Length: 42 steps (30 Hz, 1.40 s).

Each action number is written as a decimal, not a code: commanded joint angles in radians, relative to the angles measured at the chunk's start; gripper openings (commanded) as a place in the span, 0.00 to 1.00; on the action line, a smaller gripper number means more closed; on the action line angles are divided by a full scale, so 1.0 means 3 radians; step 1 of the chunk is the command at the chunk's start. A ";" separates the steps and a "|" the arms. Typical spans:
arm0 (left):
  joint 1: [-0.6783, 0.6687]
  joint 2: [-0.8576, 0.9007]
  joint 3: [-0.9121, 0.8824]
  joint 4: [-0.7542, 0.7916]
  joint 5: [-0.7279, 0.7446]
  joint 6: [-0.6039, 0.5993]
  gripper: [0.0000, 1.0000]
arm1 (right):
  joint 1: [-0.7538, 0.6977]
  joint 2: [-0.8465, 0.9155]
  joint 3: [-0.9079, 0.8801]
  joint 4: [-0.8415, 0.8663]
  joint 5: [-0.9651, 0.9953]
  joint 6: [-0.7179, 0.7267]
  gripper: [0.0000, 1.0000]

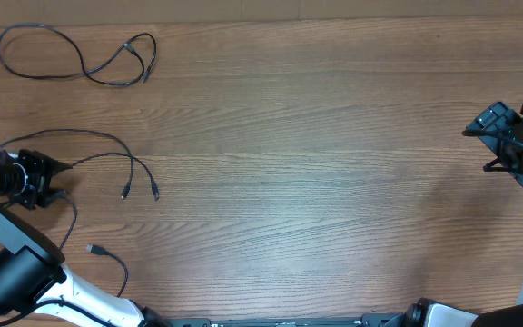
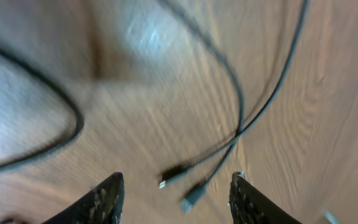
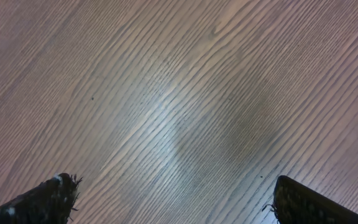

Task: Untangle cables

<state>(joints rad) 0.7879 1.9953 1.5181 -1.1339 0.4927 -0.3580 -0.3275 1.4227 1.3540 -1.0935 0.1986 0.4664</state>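
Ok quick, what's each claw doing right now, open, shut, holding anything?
Left claw: open, holding nothing; cable plugs lie loose beneath it.
Right claw: open, empty.

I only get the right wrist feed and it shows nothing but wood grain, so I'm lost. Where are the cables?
Observer: All at the far left of the table. One cable lies alone as a loose loop at the back-left corner.
Operator: And the other two?
Observer: The second cable curves out from right by the left gripper and ends in two plugs side by side. The third cable lies apart from it, nearer the front edge.
Operator: Is the left gripper holding anything?
Observer: No. The left wrist view shows its fingers apart, with only those plug ends lying on the wood between them.
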 commanded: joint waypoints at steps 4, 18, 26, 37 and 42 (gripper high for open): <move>0.0018 -0.0051 0.0055 -0.0332 -0.0131 0.0153 0.68 | -0.0015 -0.0006 0.0104 0.0011 0.0032 -0.0008 1.00; 0.0022 -0.0313 0.0355 -0.0725 -0.1048 -0.0234 1.00 | -0.0015 -0.0006 0.0104 0.0011 0.0033 -0.0008 1.00; -0.0011 -0.0304 0.0351 -0.0348 -0.1649 -0.0189 1.00 | -0.0015 -0.0006 0.0104 0.0011 0.0032 -0.0008 1.00; -0.0066 -0.0303 0.0351 0.0418 -0.1148 0.0055 0.54 | -0.0015 -0.0006 0.0104 0.0011 0.0033 -0.0006 1.00; -0.0257 -0.0281 0.0348 0.0615 -0.1293 0.0136 0.04 | -0.0015 -0.0006 0.0104 0.0011 0.0033 -0.0008 1.00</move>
<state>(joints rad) 0.7582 1.9240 1.6058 -0.9657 0.1024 -0.3588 -0.3275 1.4227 1.3540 -1.0927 0.1986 0.4664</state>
